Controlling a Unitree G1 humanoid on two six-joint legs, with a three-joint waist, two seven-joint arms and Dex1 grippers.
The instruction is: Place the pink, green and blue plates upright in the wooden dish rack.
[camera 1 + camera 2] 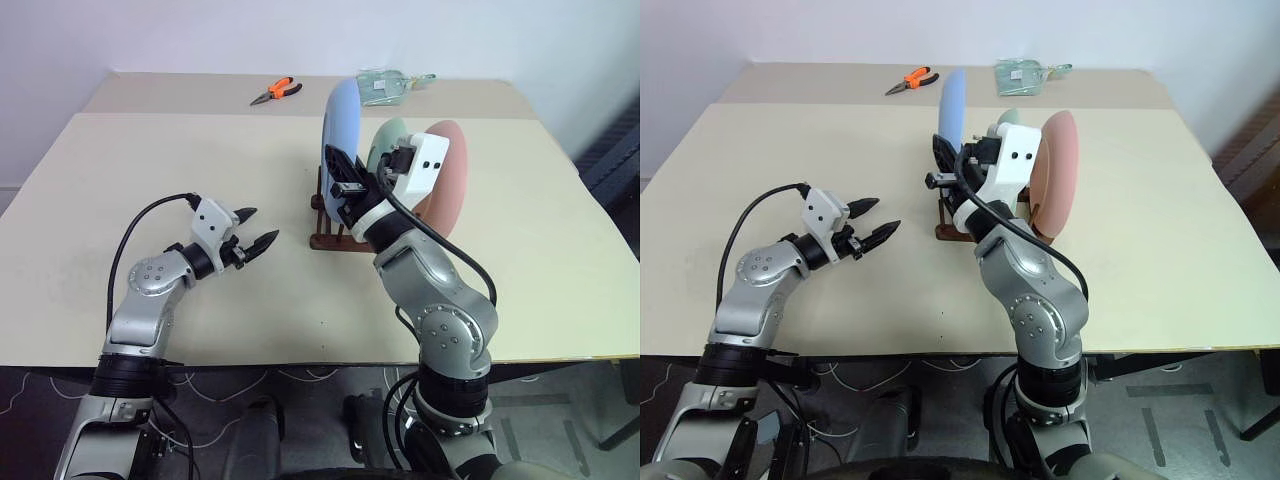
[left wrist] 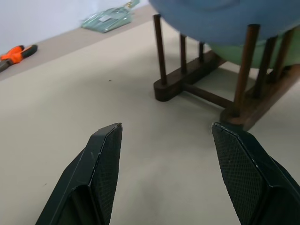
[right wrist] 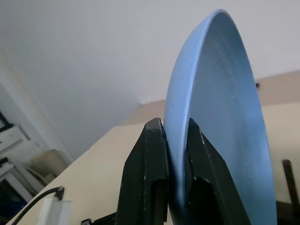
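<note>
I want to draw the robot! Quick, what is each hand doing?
Left gripper: open, holding nothing.
Right gripper: shut on the blue plate.

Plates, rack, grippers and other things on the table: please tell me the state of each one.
Blue plate: upright in the rack, rim pinched by the right gripper.
Green plate: upright in the rack.
Pink plate: upright, to the right of the green one.
Rack: standing on the table, holding plates.
Right gripper: shut on the blue plate.
Left gripper: open, holding nothing.
Pliers: lying flat, closed.
</note>
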